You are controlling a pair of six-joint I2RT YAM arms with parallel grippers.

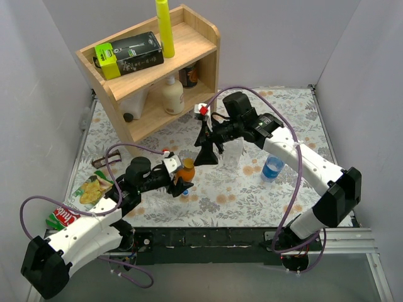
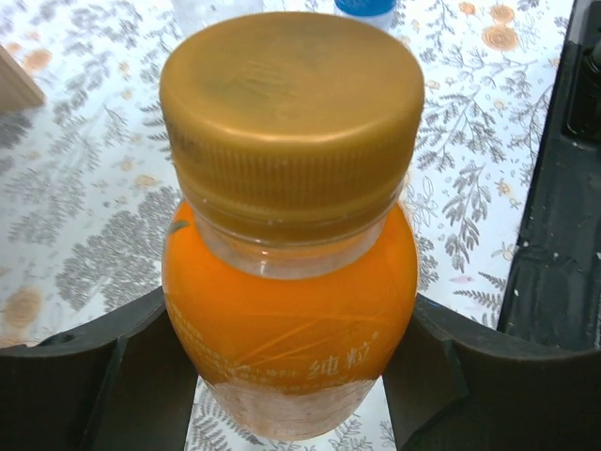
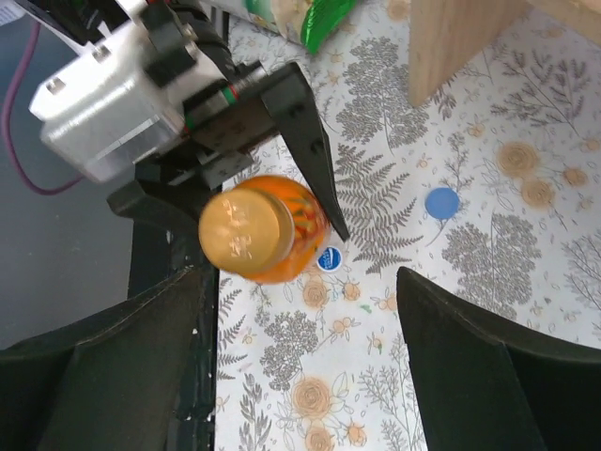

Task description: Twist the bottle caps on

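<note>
**While the left gripper [image 1: 179,184] clamps the orange bottle [image 2: 291,319], the right gripper [image 1: 206,157] gapes beside it**

Pinched from both sides by the left fingers, the bottle is upright over the flowered table [image 3: 526,282], and its orange-brown cap [image 2: 291,103] sits on the neck. The right pincer hangs close by and a little higher, its jaws spread wide with nothing in them. A white-and-blue cap [image 3: 328,258] lies just beside the bottle's foot. A blue cap [image 3: 440,202] lies further off, and the blue-labelled bottle [image 1: 272,168] stands well apart to the right.

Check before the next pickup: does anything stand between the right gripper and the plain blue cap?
Nothing visible does. The blue cap lies bare on the floral cloth ahead of the open right gripper; the orange bottle, held by the left gripper, stands beside it.
</note>
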